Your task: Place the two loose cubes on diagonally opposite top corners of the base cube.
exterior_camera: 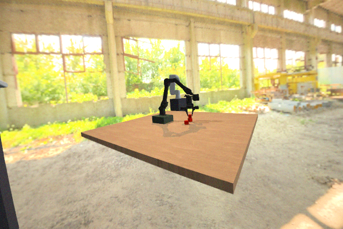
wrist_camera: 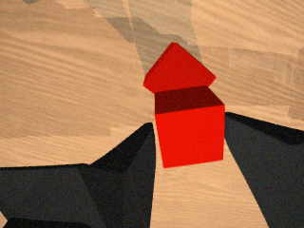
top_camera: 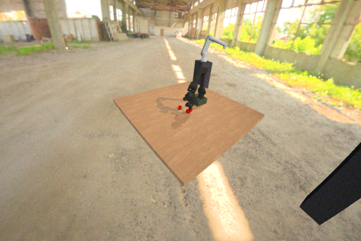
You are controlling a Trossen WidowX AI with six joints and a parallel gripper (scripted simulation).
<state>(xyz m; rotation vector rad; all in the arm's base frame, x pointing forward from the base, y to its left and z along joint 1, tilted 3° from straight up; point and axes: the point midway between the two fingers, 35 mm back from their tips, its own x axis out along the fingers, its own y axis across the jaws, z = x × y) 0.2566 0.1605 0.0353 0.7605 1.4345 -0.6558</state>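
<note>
One loose red cube [top_camera: 190,109] [exterior_camera: 189,116] [wrist_camera: 192,138] sits between my fingertips, on or just above the base cube [top_camera: 188,111] [exterior_camera: 190,119] [wrist_camera: 178,68]. The base cube is turned diagonally to it in the wrist view and partly hidden by it. My gripper [top_camera: 190,108] [exterior_camera: 189,115] [wrist_camera: 186,124] is slightly open around the upper cube, with a thin gap at the left finger; the right finger is very near or touching its side. The upper cube looks about level. Its contact with the base is hidden. The other loose red cube [top_camera: 179,107] [exterior_camera: 186,122] lies on the table, apart from the base.
The wooden table [top_camera: 203,145] [exterior_camera: 177,148] bears the arm's dark green base block [top_camera: 200,100] [exterior_camera: 162,118]. A dark box [top_camera: 206,71] [exterior_camera: 177,104] with a grey arm stands behind the robot. Shadows of the arm fall around the cubes.
</note>
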